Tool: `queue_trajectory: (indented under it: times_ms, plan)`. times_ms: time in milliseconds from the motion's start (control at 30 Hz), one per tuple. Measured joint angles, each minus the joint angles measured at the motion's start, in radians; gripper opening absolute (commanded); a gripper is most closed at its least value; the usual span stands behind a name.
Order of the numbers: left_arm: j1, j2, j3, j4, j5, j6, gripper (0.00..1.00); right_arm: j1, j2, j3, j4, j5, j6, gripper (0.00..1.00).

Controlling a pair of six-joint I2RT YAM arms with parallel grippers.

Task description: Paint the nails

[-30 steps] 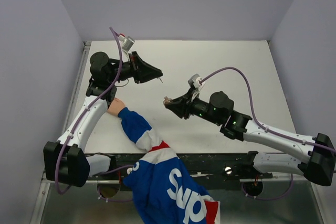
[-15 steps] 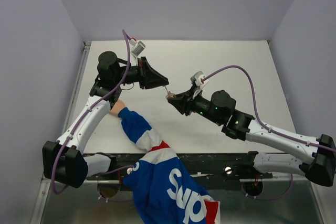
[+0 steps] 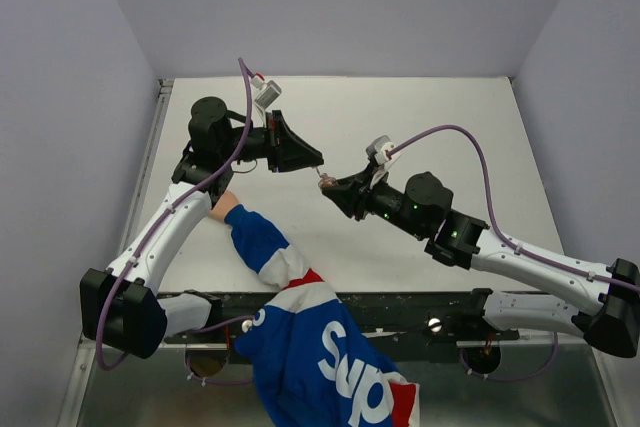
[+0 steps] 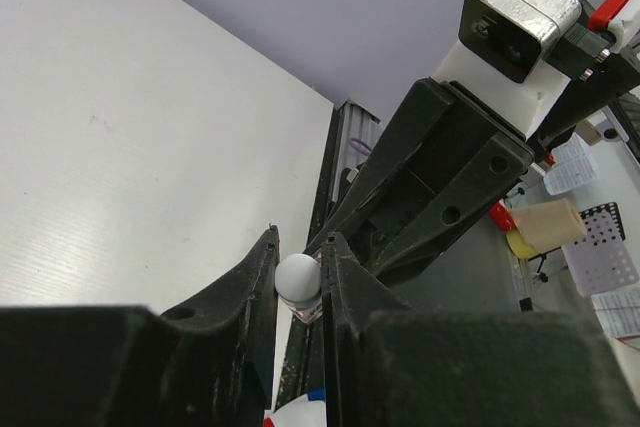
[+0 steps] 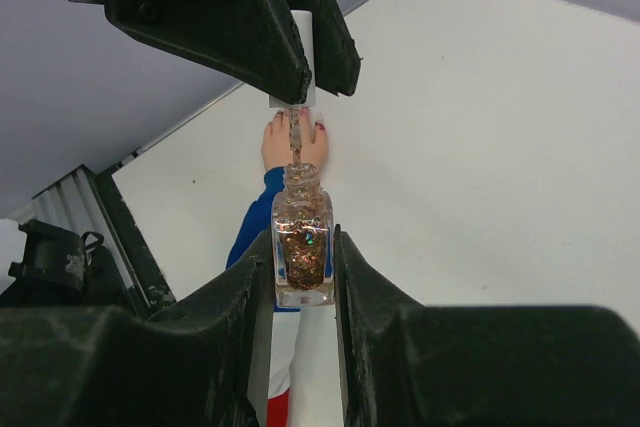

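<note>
Nails (image 5: 321,128) on hand (image 3: 222,204) lying by desk's (image 3: 420,117) left edge, under left arm (image 3: 165,232) — low and toward near-left corner from left end effector (image 3: 318,163), clamped on brush cap (image 4: 297,275), brush (image 5: 295,147) at neck of polish bottle (image 5: 302,252) clamped in right end effector (image 3: 328,185) — left arm nearer

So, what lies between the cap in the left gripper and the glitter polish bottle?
The glittery brush hanging from the cap, its tip at the open neck of the polish bottle; the right wrist view shows it.

Lab test cell: white table (image 3: 420,107), plain grey walls (image 3: 330,7).
</note>
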Motion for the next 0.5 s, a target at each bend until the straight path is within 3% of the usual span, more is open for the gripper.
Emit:
queue_trajectory:
  times_ms: [500]
  plan:
    - [0.0,-0.006,0.001,-0.03,-0.006,0.026,0.0,0.0,0.023,0.0,-0.021,0.0,0.001,0.01]
